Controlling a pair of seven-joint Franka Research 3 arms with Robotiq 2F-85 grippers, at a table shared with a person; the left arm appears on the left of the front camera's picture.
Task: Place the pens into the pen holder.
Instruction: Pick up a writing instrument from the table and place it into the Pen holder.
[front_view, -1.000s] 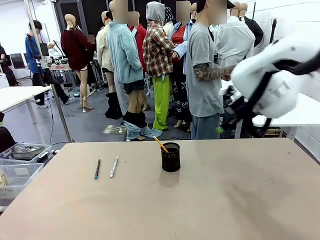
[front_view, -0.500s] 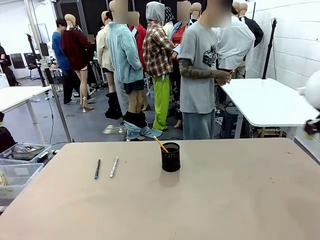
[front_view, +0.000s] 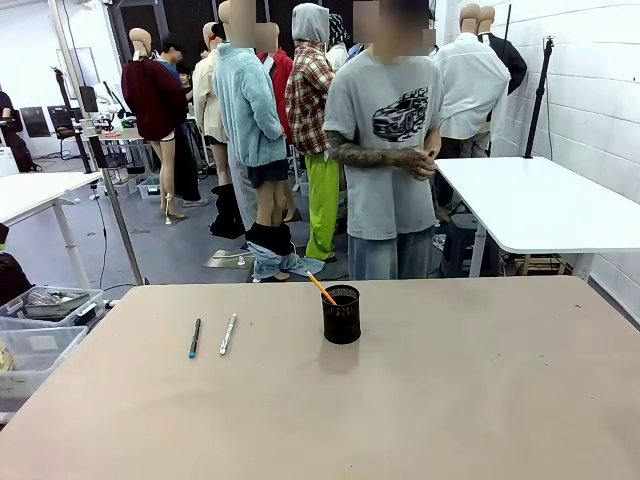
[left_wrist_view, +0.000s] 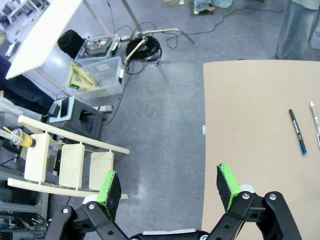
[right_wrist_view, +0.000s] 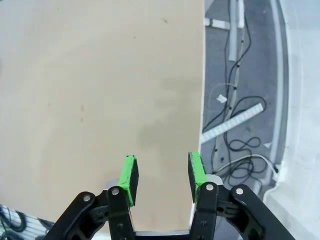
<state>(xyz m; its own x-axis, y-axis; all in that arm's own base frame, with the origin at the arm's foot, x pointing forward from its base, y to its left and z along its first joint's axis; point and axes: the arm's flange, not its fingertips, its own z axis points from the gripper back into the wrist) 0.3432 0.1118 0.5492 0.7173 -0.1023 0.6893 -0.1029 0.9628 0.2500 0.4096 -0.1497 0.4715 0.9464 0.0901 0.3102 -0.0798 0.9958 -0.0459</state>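
The black mesh pen holder (front_view: 341, 314) stands near the table's middle with an orange pencil (front_view: 321, 288) leaning out of it. To its left lie two pens side by side: a black pen with a teal tip (front_view: 194, 338) and a silver pen (front_view: 228, 334). The left wrist view also catches the black pen (left_wrist_view: 297, 131) and the silver pen (left_wrist_view: 315, 120) at its right edge. My left gripper (left_wrist_view: 168, 187) hangs wide open over the floor beside the table's edge. My right gripper (right_wrist_view: 163, 177) hovers over the table's edge, jaws apart with nothing between them.
A person (front_view: 385, 150) stands at the far side with hands clasped. Plastic bins (front_view: 40, 320) sit on the floor at the left and a white table (front_view: 540, 200) at the back right. A pale wooden chair (left_wrist_view: 65, 160) and cables (left_wrist_view: 142, 47) lie below the left gripper.
The right arm has swung out of the front view to the right. The person has turned to face the table. The pens and holder have not moved.
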